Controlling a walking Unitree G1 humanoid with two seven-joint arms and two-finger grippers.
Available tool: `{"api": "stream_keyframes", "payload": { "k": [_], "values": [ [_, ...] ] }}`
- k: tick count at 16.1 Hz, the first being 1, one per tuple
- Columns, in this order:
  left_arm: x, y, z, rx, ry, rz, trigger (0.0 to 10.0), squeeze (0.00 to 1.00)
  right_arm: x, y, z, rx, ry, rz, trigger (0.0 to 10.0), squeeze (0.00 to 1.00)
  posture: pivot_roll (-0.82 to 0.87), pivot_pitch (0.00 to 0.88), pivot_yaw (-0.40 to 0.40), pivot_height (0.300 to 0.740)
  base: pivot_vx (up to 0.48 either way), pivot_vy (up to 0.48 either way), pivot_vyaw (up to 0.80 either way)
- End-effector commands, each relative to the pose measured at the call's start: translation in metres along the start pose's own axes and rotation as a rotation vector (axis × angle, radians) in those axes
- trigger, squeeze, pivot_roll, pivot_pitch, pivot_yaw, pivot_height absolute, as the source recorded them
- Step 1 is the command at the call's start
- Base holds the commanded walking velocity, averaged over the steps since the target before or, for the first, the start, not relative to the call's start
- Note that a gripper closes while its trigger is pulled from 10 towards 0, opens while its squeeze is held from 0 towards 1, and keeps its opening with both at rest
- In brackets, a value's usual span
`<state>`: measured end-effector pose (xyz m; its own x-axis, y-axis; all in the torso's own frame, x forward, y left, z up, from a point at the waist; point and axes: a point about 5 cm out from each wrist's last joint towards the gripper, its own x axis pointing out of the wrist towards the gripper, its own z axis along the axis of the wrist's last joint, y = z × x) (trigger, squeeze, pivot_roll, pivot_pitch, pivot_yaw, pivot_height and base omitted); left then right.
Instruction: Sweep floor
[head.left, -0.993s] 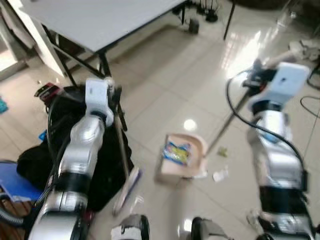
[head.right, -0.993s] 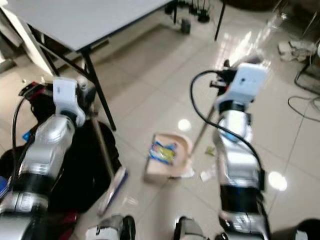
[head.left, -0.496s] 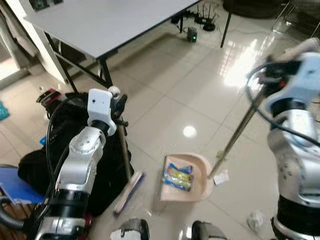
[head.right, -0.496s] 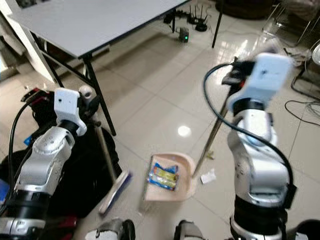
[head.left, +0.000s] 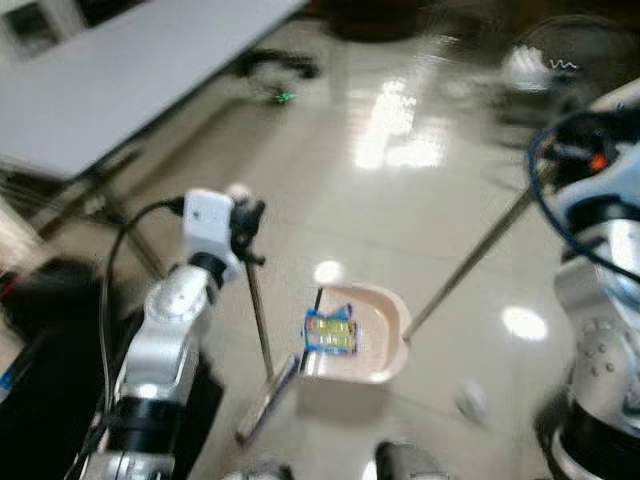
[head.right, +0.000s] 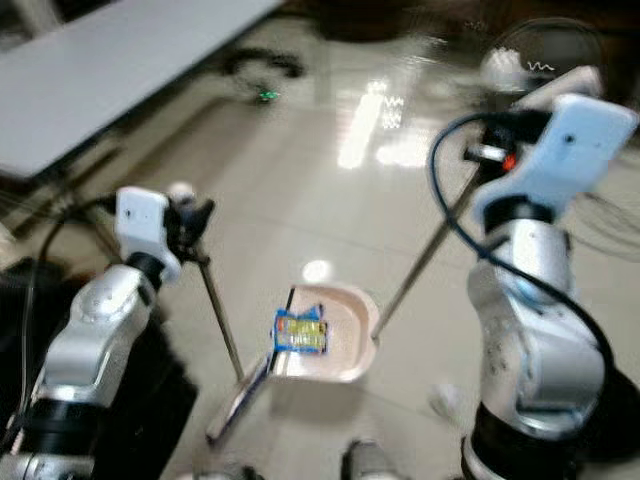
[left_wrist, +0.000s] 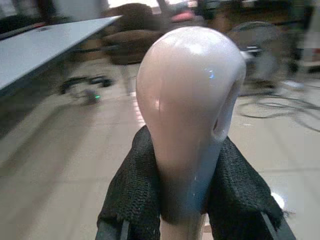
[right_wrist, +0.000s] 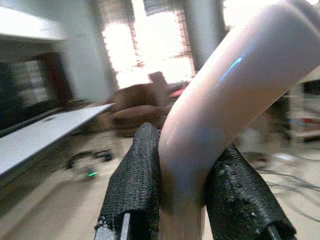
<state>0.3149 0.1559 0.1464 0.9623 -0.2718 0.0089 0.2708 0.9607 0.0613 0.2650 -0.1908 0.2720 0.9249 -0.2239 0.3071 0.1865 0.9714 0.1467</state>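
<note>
**Both grippers clamped on handles, dustpan between them above glossy tile**

Surface/room: you're looking down at pale, shiny tile floor (head.left: 400, 230) w/ bright light reflections. Grey table (head.left: 120, 80) at upper left, dark bag or similar (head.left: 40, 340) below it by the left arm. Head views blurred; far-room detail is soft. A fan (left_wrist: 260, 50) stands in the background of the left wrist view, a brown sofa (right_wrist: 145, 107) in the right wrist view.

Left to right:
- Left gripper (head.left: 245, 215) closed on the top of the broom (head.left: 262, 340). Wrist view shows black fingers (left_wrist: 132, 195) pressed against both sides of the rounded pale knob (left_wrist: 190, 110). Broom stick runs nearly upright, leaning slightly, from the gripper down to the brush head on the floor just left of the dustpan.
- Dustpan (head.left: 375, 345), pale pink, is held above the tile centre-frame, mouth facing left toward the brush head. Colourful wrapper (head.left: 330, 332) lies inside it.
- Dustpan handle (head.left: 470, 260): long axis slants up and right from pan's right rim to the right gripper (head.right: 480, 165), which is closed around its curved top; fingers (right_wrist: 137, 185) hug it on both sides.
- Small white scrap (head.left: 470, 400) on floor, right of pan, apart from it.
</note>
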Motion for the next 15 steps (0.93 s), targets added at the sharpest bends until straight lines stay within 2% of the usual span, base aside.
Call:
{"api": "stream_keyframes", "payload": {
  "k": [1, 4, 7, 11, 14, 15],
  "values": [
    [-0.002, 0.004, 0.009, 0.019, -0.032, 0.004, 10.0, 0.0, -0.004, 0.005, 0.012, 0.011, -0.05, 0.02, 10.0, 0.0, -0.08, 0.025, 0.09, 0.74, 0.0, 0.0, -0.8],
    [-0.001, 0.002, 0.009, 0.022, -0.03, -0.003, 10.0, 0.0, -0.004, 0.008, 0.015, -0.003, -0.047, 0.026, 10.0, 0.0, -0.08, 0.029, 0.089, 0.74, 0.0, 0.0, -0.8],
    [-0.002, -0.001, 0.009, 0.022, -0.029, -0.01, 10.0, 0.0, -0.005, 0.01, 0.015, -0.003, -0.037, 0.036, 10.0, 0.0, -0.08, 0.03, 0.089, 0.74, 0.0, -0.255, 0.0],
    [-0.003, -0.002, 0.008, 0.024, -0.019, -0.007, 10.0, 0.0, -0.001, 0.011, 0.023, 0.06, -0.063, 0.048, 10.0, 0.0, -0.08, 0.037, 0.085, 0.74, 0.0, -0.265, 0.0],
    [-0.004, -0.001, 0.007, 0.023, -0.013, 0.003, 10.0, 0.0, 0.0, 0.009, 0.026, 0.048, -0.082, 0.051, 10.0, 0.0, -0.07, 0.04, 0.086, 0.74, 0.0, -0.266, 0.0],
    [-0.004, -0.003, 0.006, 0.023, -0.011, 0.0, 10.0, 0.0, 0.001, 0.009, 0.028, 0.017, -0.086, 0.067, 10.0, 0.0, -0.07, 0.048, 0.087, 0.74, 0.0, -0.266, 0.0]
  ]
}}
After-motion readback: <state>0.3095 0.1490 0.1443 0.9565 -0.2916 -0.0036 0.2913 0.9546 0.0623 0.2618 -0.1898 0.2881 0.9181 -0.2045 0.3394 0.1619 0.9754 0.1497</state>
